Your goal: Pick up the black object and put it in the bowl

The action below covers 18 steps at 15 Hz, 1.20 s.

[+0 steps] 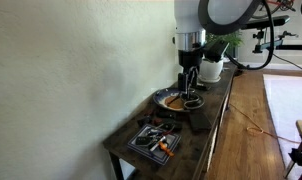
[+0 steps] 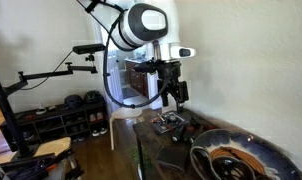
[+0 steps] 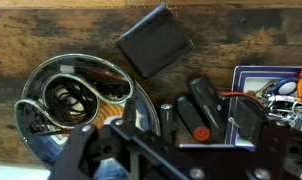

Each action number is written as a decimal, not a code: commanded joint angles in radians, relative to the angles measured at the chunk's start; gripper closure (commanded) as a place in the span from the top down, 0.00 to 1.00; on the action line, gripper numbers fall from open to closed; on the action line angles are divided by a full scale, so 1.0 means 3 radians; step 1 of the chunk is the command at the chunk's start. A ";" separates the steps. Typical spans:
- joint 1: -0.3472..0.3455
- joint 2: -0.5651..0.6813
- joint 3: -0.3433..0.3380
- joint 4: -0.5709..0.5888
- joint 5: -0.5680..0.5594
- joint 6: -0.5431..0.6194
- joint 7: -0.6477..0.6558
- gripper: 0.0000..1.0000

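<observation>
Wrist view: bowl (image 3: 36, 78) holds dark ring (image 3: 71, 97); black object (image 3: 154, 42) lies outside.

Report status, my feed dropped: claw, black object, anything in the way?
Claw open, empty, hovering over the tabletop. Flat black object lying flat, outside the bowl, ungripped. Dark ring already in bowl; markers close by.

**A:** Anyone able to see the whole bowl (image 3: 29, 120)? In the wrist view the gripper (image 3: 181, 150) covers its lower rim.

**B:** Nope. In an exterior view the bowl (image 2: 273, 152) runs off the bottom edge too. And the stuff on the tray (image 1: 143, 130) beside the bowl is partly cut off in the wrist view.
</observation>
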 commanded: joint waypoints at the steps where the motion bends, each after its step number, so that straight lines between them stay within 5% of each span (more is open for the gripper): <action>1: 0.0079 -0.0001 -0.0082 0.0005 0.0011 -0.0004 -0.0010 1.00; 18: 0.0230 0.0836 -0.0148 0.0185 -0.0259 0.0767 -0.0405 1.00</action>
